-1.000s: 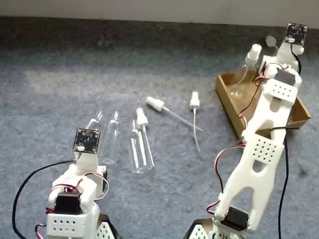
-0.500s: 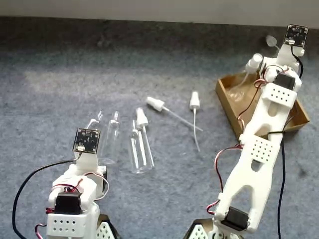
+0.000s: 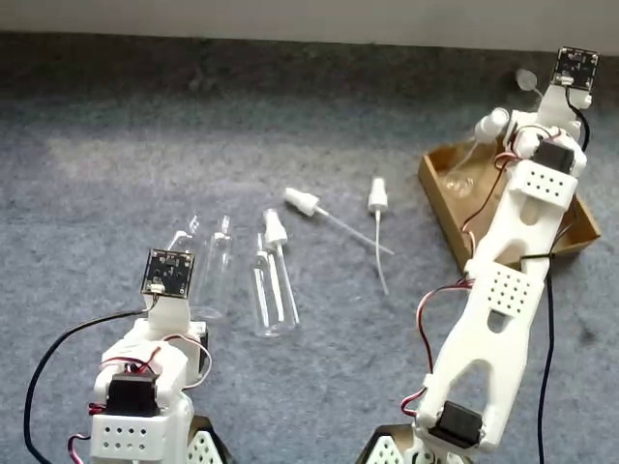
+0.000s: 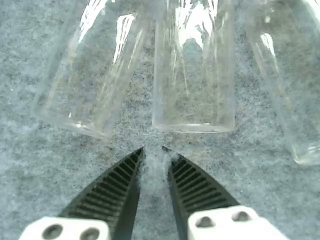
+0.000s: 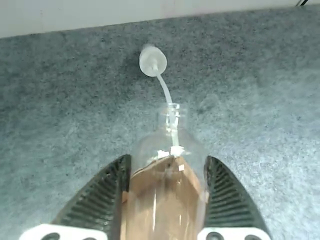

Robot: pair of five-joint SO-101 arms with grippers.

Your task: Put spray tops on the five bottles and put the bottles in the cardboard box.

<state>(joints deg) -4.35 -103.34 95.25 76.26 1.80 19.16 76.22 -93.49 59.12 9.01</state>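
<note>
My right gripper [image 5: 167, 158] is over the cardboard box [image 3: 440, 193], shut on a clear bottle [image 5: 167, 150]. This bottle's white spray top [image 5: 151, 61] stands off the neck, with its tube running into the opening; in the high view the spray top [image 3: 491, 124] juts past the box's far rim. My left gripper [image 4: 153, 149] rests low on the carpet, its fingers nearly together around nothing, just short of the bases of three clear bottles [image 4: 195, 65]. A loose spray top lies against one lying bottle [image 3: 271, 285].
Two loose spray tops [image 3: 302, 201] [image 3: 377, 198] with long tubes lie on the grey carpet between the bottles and the box. The right arm [image 3: 513, 280] stretches across the box's near side. A pale wall edge runs along the back.
The right gripper has risen slightly, still holding the bottle over the box. The left arm has not moved.
</note>
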